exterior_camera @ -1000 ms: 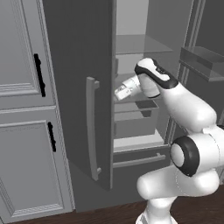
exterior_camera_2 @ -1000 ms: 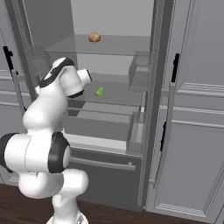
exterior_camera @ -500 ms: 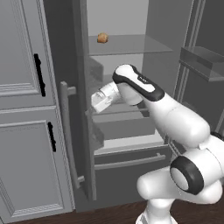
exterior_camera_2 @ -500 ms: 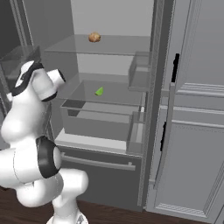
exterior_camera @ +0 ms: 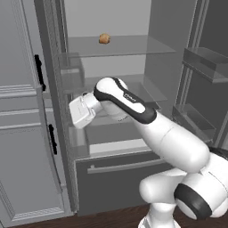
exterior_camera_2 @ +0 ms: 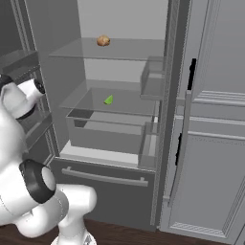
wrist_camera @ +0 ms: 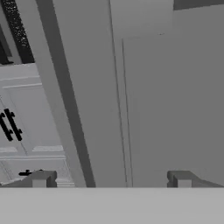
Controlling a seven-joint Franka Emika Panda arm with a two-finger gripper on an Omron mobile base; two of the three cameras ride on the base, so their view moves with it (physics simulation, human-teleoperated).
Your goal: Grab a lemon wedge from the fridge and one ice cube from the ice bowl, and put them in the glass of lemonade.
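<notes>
Since the earlier frames, the white arm has swung the fingers (wrist_camera: 111,179) away from the shelves toward the left door of the tall dark grey double-door fridge (exterior_camera: 53,89), and that door stands wider open. You now see the fingers spread to their full width, holding nothing, pointed at the door's inner face.

The tiny yellow-green lemon wedge (exterior_camera_2: 109,99) lies on the clear middle shelf (exterior_camera_2: 129,103), well apart from the fingers and behind their line of approach. The round tan-brown lump (exterior_camera_2: 103,40) sits on the shelf above it.

Observe these risks:
- If you reach in without turning the hand, the wrist is likely to strike the door or its bins.
- If the door swings back, it may trap the arm.
- The wedge is small; a closure that is off-centre may push it deeper along the shelf.
- Do not pick the lump by mistake.
</notes>
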